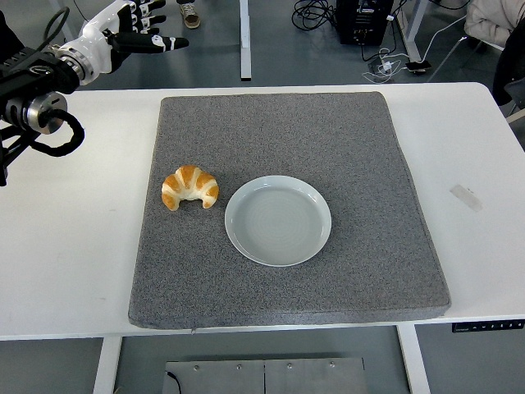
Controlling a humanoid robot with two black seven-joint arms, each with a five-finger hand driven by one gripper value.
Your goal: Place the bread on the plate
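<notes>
A golden croissant (189, 188) lies on the grey mat (361, 148), just left of an empty pale plate (278, 220). The two are close but apart. My left hand (135, 29) is raised at the top left corner of the head view, far behind the croissant and past the table's far edge. Its fingers (160, 43) are stretched out to the right and hold nothing. The black forearm (33, 90) enters from the left edge. No right arm shows.
The mat covers the middle of the white table (484, 139). A small strip of tape (467, 197) lies on the table at the right. Desk legs, cables and a black box (361, 18) stand on the floor beyond the far edge.
</notes>
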